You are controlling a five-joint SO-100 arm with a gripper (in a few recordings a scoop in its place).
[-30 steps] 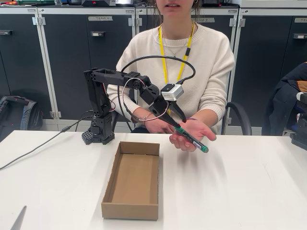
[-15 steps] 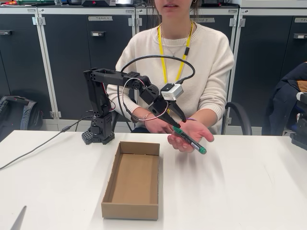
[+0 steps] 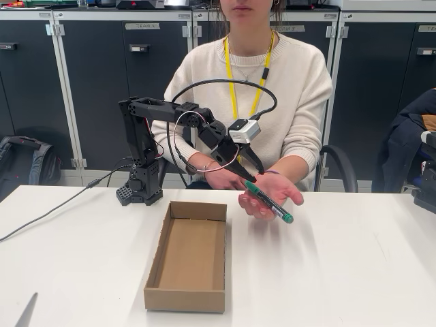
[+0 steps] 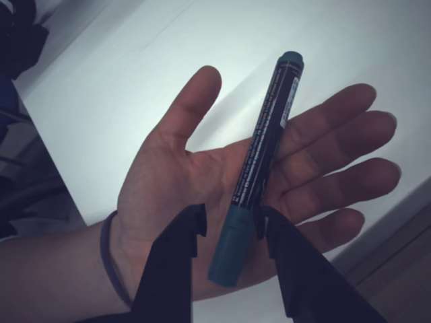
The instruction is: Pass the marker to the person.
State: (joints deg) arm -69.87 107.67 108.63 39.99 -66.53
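Cardboard tray (image 3: pixel 187 255) on table (image 3: pixel 354 272), nothing inside. Gripper (image 4: pixel 232 229) fingers spread either side of marker (image 4: pixel 259 168) cap, marker lying across person's open hand (image 4: pixel 222 195), right of tray.

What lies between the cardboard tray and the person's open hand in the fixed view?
Bare white table; nothing sits between the cardboard tray and the hand. The marker lies over the palm, its cap between the pincer's fingers.

Fixed view: I look across the surface (image 3: pixel 354 272) from its near edge, facing the person (image 3: pixel 272 88).
Wrist view: close, looking down past my tool (image 4: pixel 232 229).
Shared: her open hand (image 3: pixel 267 194).
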